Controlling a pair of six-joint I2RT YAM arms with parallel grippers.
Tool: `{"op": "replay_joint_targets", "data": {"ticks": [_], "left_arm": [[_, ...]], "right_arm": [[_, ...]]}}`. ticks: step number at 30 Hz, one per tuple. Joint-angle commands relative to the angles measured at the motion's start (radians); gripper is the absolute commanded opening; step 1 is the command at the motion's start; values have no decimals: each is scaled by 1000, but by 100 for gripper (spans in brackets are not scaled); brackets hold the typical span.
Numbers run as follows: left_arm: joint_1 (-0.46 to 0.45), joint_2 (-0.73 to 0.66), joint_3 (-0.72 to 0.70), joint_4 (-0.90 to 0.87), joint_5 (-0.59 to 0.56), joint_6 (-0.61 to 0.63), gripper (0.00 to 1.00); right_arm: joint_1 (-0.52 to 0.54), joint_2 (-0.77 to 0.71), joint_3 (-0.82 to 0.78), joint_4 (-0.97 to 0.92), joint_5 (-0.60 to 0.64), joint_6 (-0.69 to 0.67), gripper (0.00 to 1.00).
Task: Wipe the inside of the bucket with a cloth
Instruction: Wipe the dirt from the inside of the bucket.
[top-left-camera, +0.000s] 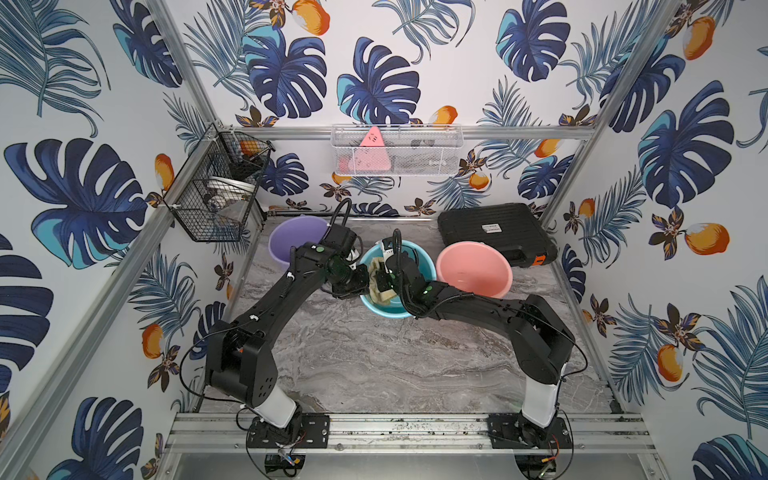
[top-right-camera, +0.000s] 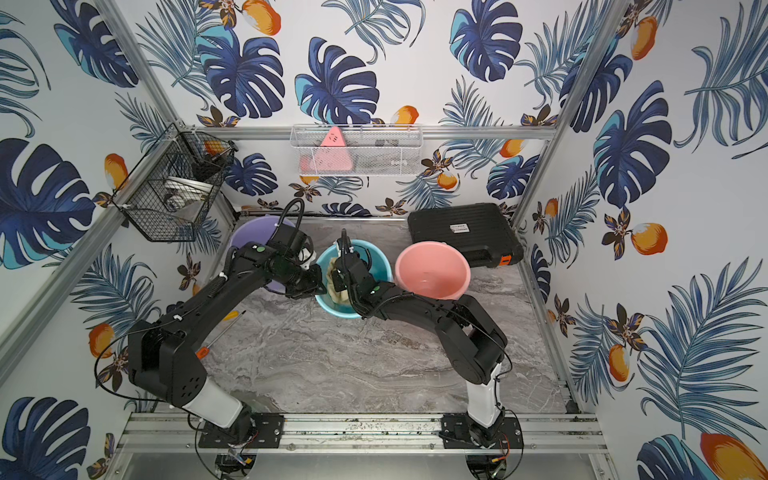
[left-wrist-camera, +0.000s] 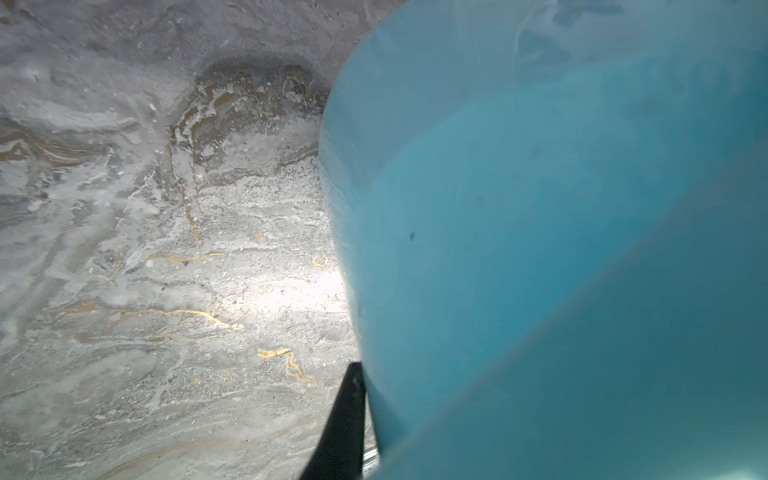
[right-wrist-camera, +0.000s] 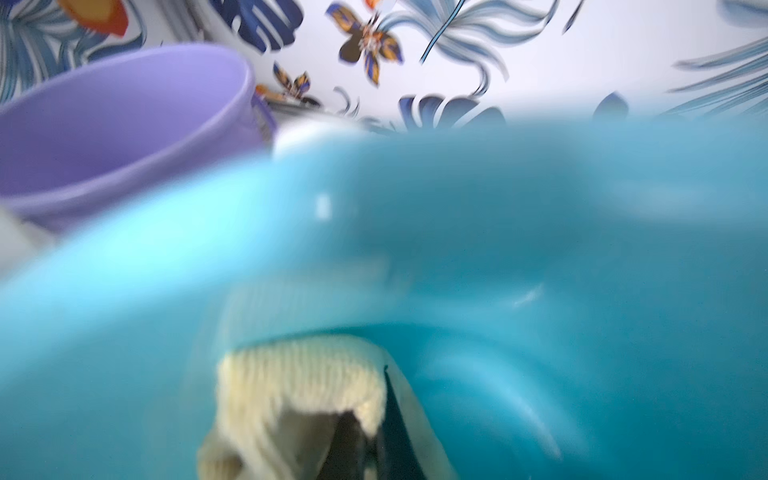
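The blue bucket (top-left-camera: 384, 312) (top-right-camera: 341, 311) stands upright mid-table in both top views. My left gripper (top-left-camera: 360, 283) (top-right-camera: 317, 283) is at its left rim, shut on the bucket wall (left-wrist-camera: 498, 249). Its one visible dark finger (left-wrist-camera: 344, 419) lies against the outside of the wall; the other is hidden. My right gripper (top-left-camera: 384, 282) (right-wrist-camera: 370, 419) reaches down inside the bucket (right-wrist-camera: 561, 299), shut on the pale tan-yellow cloth (top-left-camera: 375, 272) (top-right-camera: 335, 275) (right-wrist-camera: 299, 374). The cloth is bunched against the inner left wall.
A purple bucket (top-left-camera: 291, 237) (right-wrist-camera: 104, 124) stands behind the left arm, and a pink bucket (top-left-camera: 473, 266) just right of the blue one. A black case (top-left-camera: 494, 230) lies at the back right. Wire baskets (top-left-camera: 216, 195) (top-left-camera: 395, 151) hang on the walls.
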Motion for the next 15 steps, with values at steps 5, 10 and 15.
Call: {"op": "replay_joint_targets", "data": {"ticks": [5, 10, 15], "left_arm": [[1, 12, 19, -13, 2, 35, 0], [0, 21, 48, -13, -64, 12, 0], [0, 17, 60, 1, -139, -22, 0]], "right_arm": [[-5, 27, 85, 9, -64, -4, 0], [-4, 53, 185, -141, -341, -36, 0], [-12, 39, 195, -165, -345, -59, 0]]}}
